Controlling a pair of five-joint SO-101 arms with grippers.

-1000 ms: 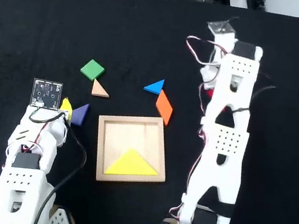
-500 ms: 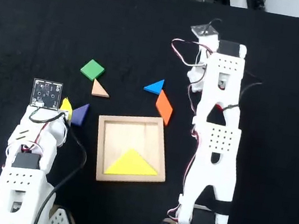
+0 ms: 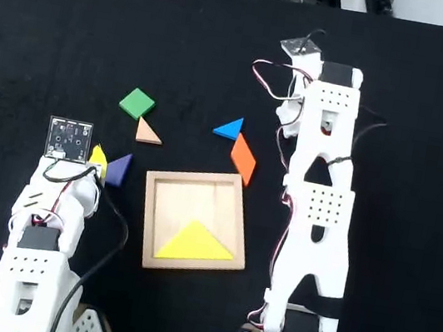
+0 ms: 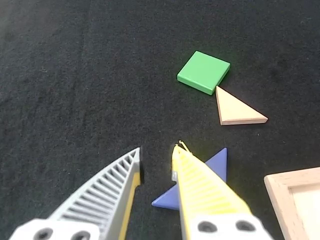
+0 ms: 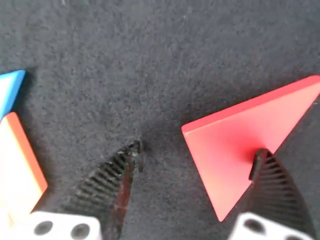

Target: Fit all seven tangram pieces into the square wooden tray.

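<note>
The square wooden tray (image 3: 148, 220) lies mid-table with a large yellow triangle (image 3: 190, 242) in its near part. Loose pieces lie beyond it: a green square (image 3: 137, 103), a tan triangle (image 3: 148, 131), a blue triangle (image 3: 229, 128), an orange parallelogram (image 3: 244, 159) and a purple triangle (image 3: 118, 168). My left gripper (image 4: 157, 152) is open and empty just left of the purple triangle (image 4: 217, 162). My right gripper (image 5: 197, 150) is open low over the cloth. One of its fingers (image 5: 270, 185) overlaps a red triangle (image 5: 240, 132).
The right arm (image 3: 319, 173) stretches over the table right of the tray and covers the cloth beneath it. The left arm (image 3: 43, 230) stands at the near left. Black cloth covers the table. The tray corner (image 4: 295, 192) lies close to the left gripper.
The right arm has swung left towards the blue and orange pieces, and now hides the red sliver that showed beside it. The left arm has not moved.
</note>
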